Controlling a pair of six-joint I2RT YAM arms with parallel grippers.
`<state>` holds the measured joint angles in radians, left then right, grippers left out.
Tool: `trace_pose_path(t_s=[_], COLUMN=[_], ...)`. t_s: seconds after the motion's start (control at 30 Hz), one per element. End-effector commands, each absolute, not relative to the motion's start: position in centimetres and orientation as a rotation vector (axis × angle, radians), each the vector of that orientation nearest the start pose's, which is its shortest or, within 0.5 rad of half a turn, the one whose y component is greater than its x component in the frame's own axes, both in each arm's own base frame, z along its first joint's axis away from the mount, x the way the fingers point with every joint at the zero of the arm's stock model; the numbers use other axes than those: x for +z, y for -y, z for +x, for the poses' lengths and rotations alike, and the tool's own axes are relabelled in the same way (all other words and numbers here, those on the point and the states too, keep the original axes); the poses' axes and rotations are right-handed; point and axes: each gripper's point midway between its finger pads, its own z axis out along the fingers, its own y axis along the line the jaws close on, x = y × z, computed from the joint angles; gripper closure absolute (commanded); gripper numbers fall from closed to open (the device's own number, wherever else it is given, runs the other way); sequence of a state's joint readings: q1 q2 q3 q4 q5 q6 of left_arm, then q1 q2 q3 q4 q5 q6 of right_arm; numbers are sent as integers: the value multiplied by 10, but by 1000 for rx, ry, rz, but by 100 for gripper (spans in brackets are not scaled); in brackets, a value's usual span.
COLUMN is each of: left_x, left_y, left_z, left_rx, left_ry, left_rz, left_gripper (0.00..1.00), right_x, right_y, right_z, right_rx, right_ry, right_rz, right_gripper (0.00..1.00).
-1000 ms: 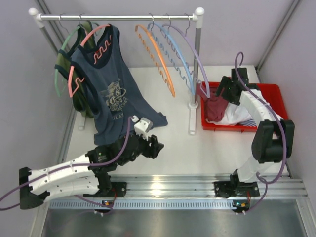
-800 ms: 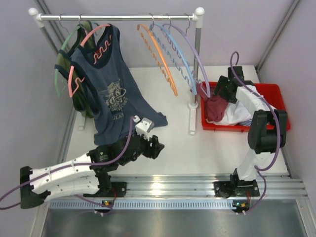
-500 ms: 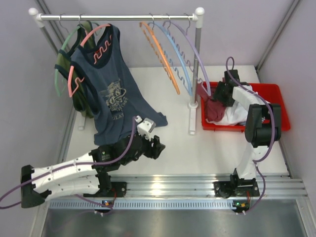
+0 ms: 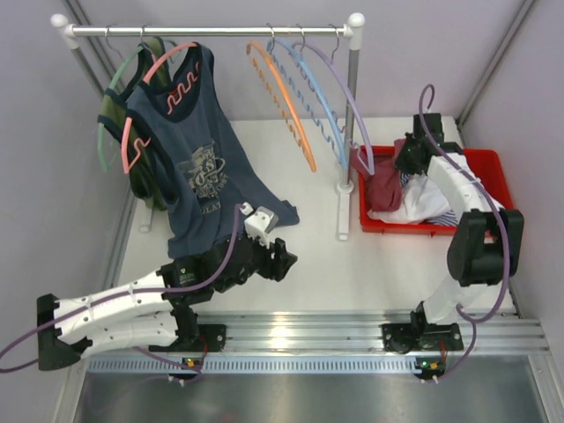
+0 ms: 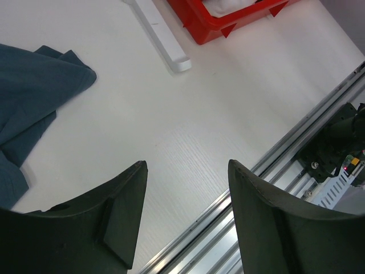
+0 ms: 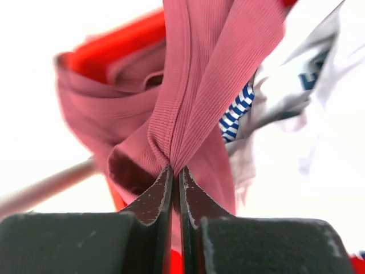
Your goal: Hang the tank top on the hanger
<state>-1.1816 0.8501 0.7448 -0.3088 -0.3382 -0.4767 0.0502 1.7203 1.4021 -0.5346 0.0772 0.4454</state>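
1. presently the right arm reaches out over the red bin (image 4: 493, 167), elbow raised high and forearm stretched toward the bin's far left corner, where the right hand (image 4: 407, 154) points down.
2. its fingers (image 6: 154, 200) are pressed together on a pinched fold of the maroon tank top (image 6: 211, 68); the ribbed cloth rises straight out from between the tips.
3. the rest of the tank top hangs and bunches just below and left of that hand, in the left end of the bin, against the white and striped clothes (image 4: 423, 203) lying under and right of the hand.
4. the left arm lies low across the table (image 4: 352, 264), forearm slanting out from its base, and the left hand (image 4: 278, 260) hovers well above the surface.
5. the left hand's fingers (image 5: 122, 217) are spread wide with nothing between them; the hem of the navy tank top (image 5: 34, 85) lies just beyond them, to the left.
6. count: two arms, two hands, one bin, one maroon top.
7. five hangers hang on the rail (image 4: 211, 31); the orange hanger (image 4: 286, 106) is bare, well to the left of the right hand, with two more bare ones between them.
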Motion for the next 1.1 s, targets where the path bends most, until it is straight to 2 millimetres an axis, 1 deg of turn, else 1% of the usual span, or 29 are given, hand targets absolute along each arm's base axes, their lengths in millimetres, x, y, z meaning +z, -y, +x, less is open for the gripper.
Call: trace_pose_path(t_s=[0.0, 0.03, 0.07, 0.1, 0.13, 0.17, 0.23, 0.27, 0.33, 0.37, 0.43, 0.47, 0.5, 0.53, 0.57, 0.63, 0.67, 0.73, 0.77, 0.83, 0.87, 0.93, 0.97, 1.0, 1.03, 1.07], left_x=[248, 251, 252, 255, 257, 260, 265, 266, 273, 277, 281, 284, 285, 287, 287, 288, 288, 290, 288, 290, 287, 289, 286, 289, 288, 285], left_y=[273, 272, 271, 271, 270, 269, 267, 266, 263, 262, 260, 259, 258, 257, 256, 255, 255, 254, 254, 252, 252, 248, 246, 241, 239, 236], left_z=[158, 158, 159, 159, 159, 159, 159, 160, 160, 160, 160, 160, 160, 160, 160, 160, 160, 159, 159, 159, 159, 160, 160, 162, 162, 163], left_rx=[-795, -796, -792, -792, -795, -795, -796, -789, -791, -794, -797, -799, -803, -805, -803, -806, -807, -814, -813, -823, -823, -831, -830, -827, -833, -826], left_ry=[-1899, -1891, -1891, -1885, -1881, -1876, -1866, -1866, -1852, -1845, -1834, -1829, -1824, -1821, -1819, -1816, -1816, -1814, -1817, -1813, -1817, -1814, -1817, -1807, -1809, -1813], left_rz=[441, 438, 436, 431, 429, 429, 423, 422, 412, 408, 401, 395, 392, 389, 384, 380, 381, 374, 371, 356, 350, 311, 297, 268, 247, 230], left_gripper=[36, 36, 36, 36, 36, 36, 36, 36, 36, 36, 36, 36, 36, 36, 36, 36, 36, 36, 36, 36, 36, 36, 36, 36, 36, 36], right_x=[234, 248, 267, 275, 289, 305, 328, 346, 364, 376, 391, 398, 400, 402, 408, 404, 408, 405, 406, 404, 406, 402, 400, 395, 392, 391], right_y=[-29, -30, -30, -30, -31, -32, -33, -33, -33, -32, -34, -34, -35, -40, -40, -45, -47, -53, -60, -68, -81, -93, -113, -123, -127, -147], right_z=[443, 440, 434, 429, 426, 417, 408, 398, 385, 373, 361, 350, 344, 337, 325, 314, 303, 293, 284, 276, 266, 260, 251, 248, 246, 237], right_rx=[205, 221, 234, 239, 256, 267, 286, 297, 305, 309, 326, 334, 340, 369, 377, 404, 421, 449, 467, 496, 530, 551, 595, 617, 604, 655], right_ry=[-2166, -2140, -2100, -2089, -2064, -2037, -1993, -1953, -1922, -1899, -1875, -1863, -1860, -1860, -1844, -1852, -1839, -1852, -1856, -1863, -1865, -1879, -1896, -1914, -1916, -1926], right_rz=[473, 470, 462, 461, 453, 445, 434, 426, 418, 413, 393, 386, 384, 364, 355, 343, 336, 317, 298, 285, 250, 245, 189, 185, 195, 140], right_gripper=[99, 100, 100, 100, 100, 100, 100, 100, 100, 100, 100, 100, 100, 100, 100, 100, 100, 100, 100, 100, 100, 100, 100, 100, 100, 100])
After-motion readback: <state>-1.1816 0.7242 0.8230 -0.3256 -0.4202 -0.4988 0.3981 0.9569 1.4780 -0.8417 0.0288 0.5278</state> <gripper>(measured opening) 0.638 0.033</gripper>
